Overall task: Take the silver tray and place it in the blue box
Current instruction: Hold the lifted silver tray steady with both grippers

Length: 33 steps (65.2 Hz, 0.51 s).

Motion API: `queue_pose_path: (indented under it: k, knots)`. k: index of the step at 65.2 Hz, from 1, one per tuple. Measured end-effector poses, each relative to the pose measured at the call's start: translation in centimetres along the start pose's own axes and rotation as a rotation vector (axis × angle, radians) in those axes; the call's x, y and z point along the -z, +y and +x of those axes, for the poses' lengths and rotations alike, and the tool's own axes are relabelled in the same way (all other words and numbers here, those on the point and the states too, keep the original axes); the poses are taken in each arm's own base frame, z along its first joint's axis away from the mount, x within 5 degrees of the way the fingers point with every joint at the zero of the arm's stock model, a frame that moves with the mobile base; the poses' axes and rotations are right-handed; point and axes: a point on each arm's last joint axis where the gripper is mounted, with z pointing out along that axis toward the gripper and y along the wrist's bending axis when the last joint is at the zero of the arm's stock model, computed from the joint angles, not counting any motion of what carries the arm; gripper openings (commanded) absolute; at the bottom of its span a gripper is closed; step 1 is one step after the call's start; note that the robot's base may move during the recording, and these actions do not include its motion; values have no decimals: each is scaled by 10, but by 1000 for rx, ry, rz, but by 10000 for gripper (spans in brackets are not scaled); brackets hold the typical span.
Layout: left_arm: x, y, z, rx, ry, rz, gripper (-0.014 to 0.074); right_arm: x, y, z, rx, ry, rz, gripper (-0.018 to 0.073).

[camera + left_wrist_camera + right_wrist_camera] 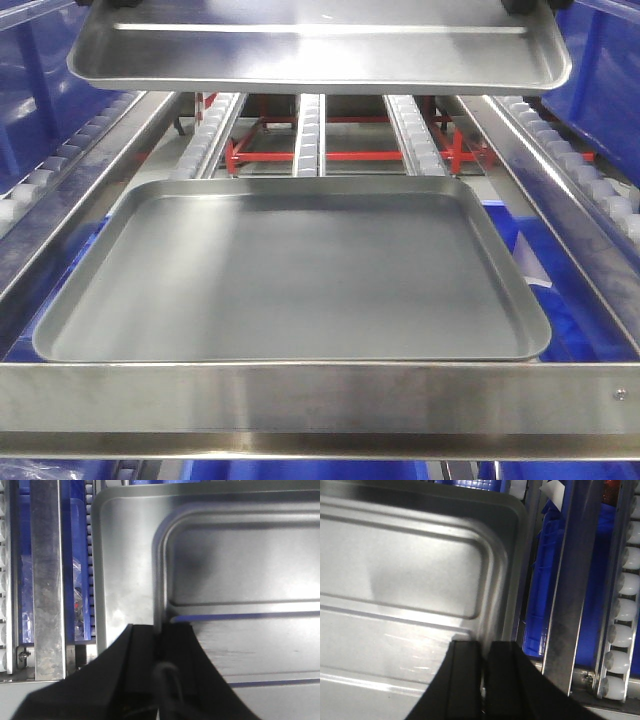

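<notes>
- Silver tray (320, 50) hangs level at the top of the front view, clear above the plain tray (290, 270), which lies on the roller rack (310, 130). Part of the blue box (520, 240) shows below the rack's right side.
- Left wrist view: left tool (160, 630) is clamped on the tray's rim, one finger on each side, with the arm reaching in over the edge.
- Right wrist view: right tool (484, 647) is clamped likewise on the opposite rim.
- Judgement: the tray is lifted and transfer is in hand. The next move calls for both arms travelling together, tray level, to the box, then lowering before release.
</notes>
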Motion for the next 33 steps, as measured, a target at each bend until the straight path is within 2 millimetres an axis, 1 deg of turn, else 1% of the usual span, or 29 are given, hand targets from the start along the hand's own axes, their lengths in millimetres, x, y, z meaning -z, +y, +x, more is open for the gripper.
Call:
queue_pose_path:
  k: [33]
  knots:
    - [0,0,0,0,0,0,-98,0,0,0,-2,2,1,58]
